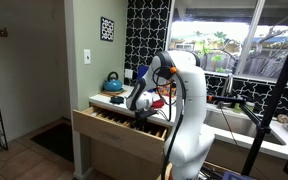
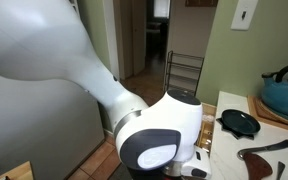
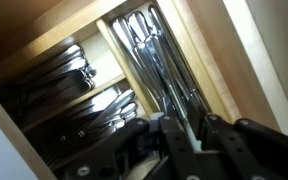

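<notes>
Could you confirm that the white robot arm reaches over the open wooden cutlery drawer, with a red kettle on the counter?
Not quite: the kettle is teal, not red, as both exterior views show. The white robot arm does reach over the open wooden cutlery drawer.

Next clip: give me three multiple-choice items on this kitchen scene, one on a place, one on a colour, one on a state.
1. Where is the gripper?
A) over the drawer
B) in the sink
C) on the floor

2. What colour is the kettle?
A) red
B) teal
C) yellow

3. The drawer is:
A) shut
B) taken out
C) pulled open

Answers:
1 A: the wrist view looks straight down on compartments of cutlery.
2 B: it shows teal in both exterior views.
3 C: its front stands forward and its compartments lie exposed.
</notes>
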Controlling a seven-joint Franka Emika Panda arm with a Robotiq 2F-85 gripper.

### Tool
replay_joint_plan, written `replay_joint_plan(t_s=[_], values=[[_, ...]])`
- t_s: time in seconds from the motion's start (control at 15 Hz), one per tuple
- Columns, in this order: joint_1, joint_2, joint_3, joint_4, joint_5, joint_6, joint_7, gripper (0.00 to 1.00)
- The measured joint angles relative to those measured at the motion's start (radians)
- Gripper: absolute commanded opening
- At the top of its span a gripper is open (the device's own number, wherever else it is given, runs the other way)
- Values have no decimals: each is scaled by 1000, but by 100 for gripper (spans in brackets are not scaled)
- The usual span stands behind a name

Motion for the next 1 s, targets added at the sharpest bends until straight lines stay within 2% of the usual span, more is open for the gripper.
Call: replay_joint_plan(t_s=[0.07,0.13,0.4,0.53,0.6,0.73,0.93,1.0], values=[[0,6,1,-2,0,0,-18,17],[0,12,2,-4,-4,2,-32,14],[-1,38,2,-20,-26,71,-85,18],[-1,52,2,-32,-26,121,-115,35],[-3,59,3,-36,-26,142,-129,35],[-7,70,7,-45,-26,175,-149,39],[-17,89,14,-49,-26,214,-174,35],[-20,95,16,-50,-26,224,-182,30]])
